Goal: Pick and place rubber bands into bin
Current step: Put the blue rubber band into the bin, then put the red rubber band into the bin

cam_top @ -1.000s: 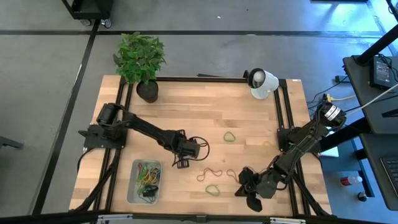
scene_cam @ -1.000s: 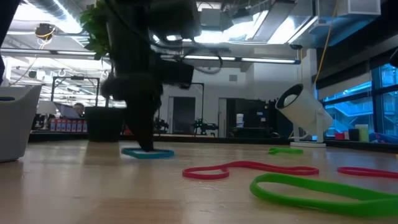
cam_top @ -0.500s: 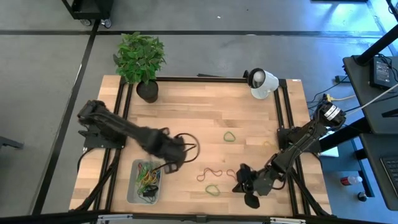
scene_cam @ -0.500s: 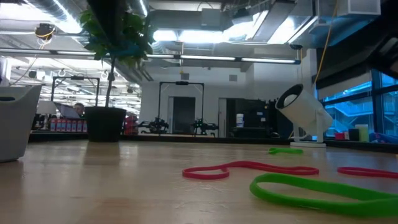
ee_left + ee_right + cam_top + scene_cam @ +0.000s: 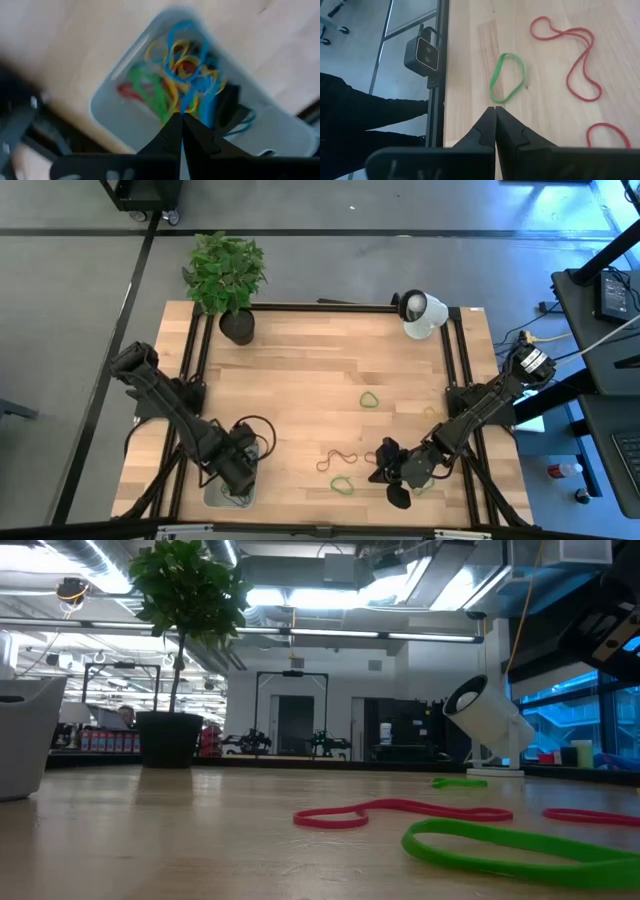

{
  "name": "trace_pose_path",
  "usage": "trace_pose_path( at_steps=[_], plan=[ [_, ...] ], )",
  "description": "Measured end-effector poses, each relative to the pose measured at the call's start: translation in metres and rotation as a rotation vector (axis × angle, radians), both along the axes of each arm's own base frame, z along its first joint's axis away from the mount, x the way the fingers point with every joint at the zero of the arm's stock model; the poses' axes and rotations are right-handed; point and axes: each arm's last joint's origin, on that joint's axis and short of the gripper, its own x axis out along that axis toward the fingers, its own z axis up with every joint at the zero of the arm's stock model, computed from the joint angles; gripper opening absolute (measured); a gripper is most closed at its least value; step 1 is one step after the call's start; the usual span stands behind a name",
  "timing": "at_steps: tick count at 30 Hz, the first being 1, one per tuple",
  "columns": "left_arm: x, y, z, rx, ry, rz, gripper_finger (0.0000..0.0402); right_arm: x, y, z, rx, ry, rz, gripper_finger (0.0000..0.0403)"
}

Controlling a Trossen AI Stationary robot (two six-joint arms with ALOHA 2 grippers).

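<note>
- The left gripper [image 5: 238, 472] hangs over the bin [image 5: 214, 493] at the bench's front-left corner, its two fingers [image 5: 172, 131] pressed together with a blue rubber band between them.
- From the left wrist view the fingertips point down into the bin's heap of rubber bands [image 5: 181, 82]: blue, yellow, green and red loops tangled together, with something black beside them.
- The right gripper [image 5: 382, 470] sits low over the bench near its front edge, right of centre, fingers likewise pressed shut but holding nothing.
- In the right wrist view its fingertips point at a green band [image 5: 507, 77] lying flat just beside the bench's front edge; they do not touch the wood.
- A long red band [image 5: 338, 459], twisted into a figure of eight, lies on the bench between the two grippers, a little back from the green band.
- Another red band [image 5: 609, 135] lies near the right gripper, only partly in view.
- A further green band [image 5: 370, 399] lies toward the middle of the bench, well apart from the rest.
- A potted plant [image 5: 228, 278] stands at the back-left corner of the bench.
- A white lamp-like object [image 5: 421, 312] stands near the back-right corner.
- A small dark camera [image 5: 424, 55] is fixed to the frame rail along the front edge.
</note>
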Motion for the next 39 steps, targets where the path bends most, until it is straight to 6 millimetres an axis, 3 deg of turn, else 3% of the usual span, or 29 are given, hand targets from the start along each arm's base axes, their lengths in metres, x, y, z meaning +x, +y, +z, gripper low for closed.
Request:
trace_pose_path(
  at_steps=[6, 17, 21, 28, 33, 39],
  plan=[
    [-0.009, -0.001, -0.015, -0.005, 0.065, 0.086, 0.0048, 0.000, 0.000, 0.000, -0.005, -0.003, 0.005, 0.0003],
    [0.001, 0.009, -0.013, 0.087, -0.023, 0.059, 0.0152, 0.000, 0.000, 0.000, 0.020, 0.008, -0.017, 0.0003],
    [0.025, 0.018, -0.006, 0.134, -0.199, -0.068, 0.0158, 0.000, 0.000, 0.000, 0.024, 0.008, -0.019, 0.0003],
    [0.088, 0.031, -0.006, 0.169, -0.520, -0.307, 0.0146, 0.001, 0.000, 0.001, 0.028, 0.003, -0.019, 0.0003],
    [0.128, 0.034, -0.032, 0.215, -0.600, -0.471, 0.0146, 0.001, 0.001, 0.001, 0.030, 0.001, -0.019, 0.0003],
    [0.153, 0.039, -0.072, 0.256, -0.560, -0.523, 0.0146, 0.001, 0.001, 0.001, 0.035, -0.004, -0.019, 0.0003]
  ],
)
